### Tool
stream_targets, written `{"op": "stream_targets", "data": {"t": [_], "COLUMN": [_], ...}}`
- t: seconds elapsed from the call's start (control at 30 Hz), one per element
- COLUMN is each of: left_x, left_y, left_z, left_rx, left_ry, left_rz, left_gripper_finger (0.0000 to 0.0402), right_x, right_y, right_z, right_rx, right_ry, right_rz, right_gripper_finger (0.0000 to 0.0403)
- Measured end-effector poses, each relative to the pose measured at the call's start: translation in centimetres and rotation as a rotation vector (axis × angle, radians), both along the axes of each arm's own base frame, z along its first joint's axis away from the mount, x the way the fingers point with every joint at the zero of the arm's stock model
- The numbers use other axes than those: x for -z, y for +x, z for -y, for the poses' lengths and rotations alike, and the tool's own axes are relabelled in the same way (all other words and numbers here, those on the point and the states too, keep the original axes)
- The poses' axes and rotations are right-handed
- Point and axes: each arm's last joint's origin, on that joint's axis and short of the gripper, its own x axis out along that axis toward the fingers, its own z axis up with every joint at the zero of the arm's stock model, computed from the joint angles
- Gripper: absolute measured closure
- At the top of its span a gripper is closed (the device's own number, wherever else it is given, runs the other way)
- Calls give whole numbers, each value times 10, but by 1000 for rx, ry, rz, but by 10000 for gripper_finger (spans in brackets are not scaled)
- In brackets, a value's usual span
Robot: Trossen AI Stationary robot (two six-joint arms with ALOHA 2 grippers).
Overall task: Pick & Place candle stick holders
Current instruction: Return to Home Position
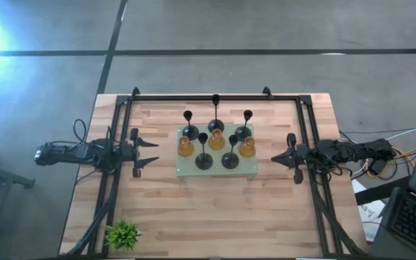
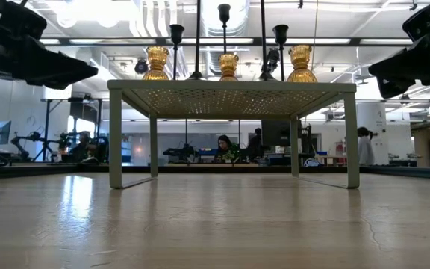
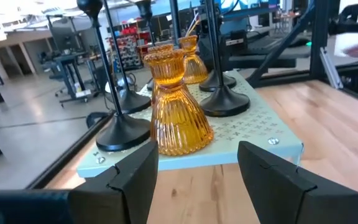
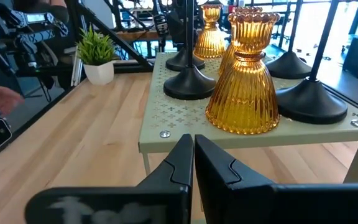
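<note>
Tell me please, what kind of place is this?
Probably a robotics lab: the left gripper and right gripper flank a shelf on a wooden table, and the low view shows ceiling ducts and people at desks beyond.

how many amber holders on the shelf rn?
3, all on the pale green shelf: left amber holder, middle amber holder, right amber holder. Low view also shows three; none seems hidden.
</note>
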Motion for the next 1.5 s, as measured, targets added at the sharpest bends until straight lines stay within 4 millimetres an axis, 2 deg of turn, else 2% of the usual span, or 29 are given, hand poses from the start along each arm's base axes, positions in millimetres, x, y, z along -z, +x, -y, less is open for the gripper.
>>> {"op": "stream_targets", "data": {"t": [0.57, 0.97, 1.5], "left_x": [0, -2, -2], "left_y": [0, 0, 0], "left_z": [0, 0, 0], "left_rx": [-4, -17, -11], "left_ry": [-42, -199, -199], "left_rz": [4, 50, 50], "left_gripper_finger": [177, 177, 177], "right_x": [4, 4, 4], "right_y": [4, 4, 4], "right_z": [-1, -1, -1], "right_rx": [0, 0, 0], "right_ry": [-9, -10, -10], "right_rz": [-53, -58, -58], "right_gripper_finger": [394, 394, 394]}}
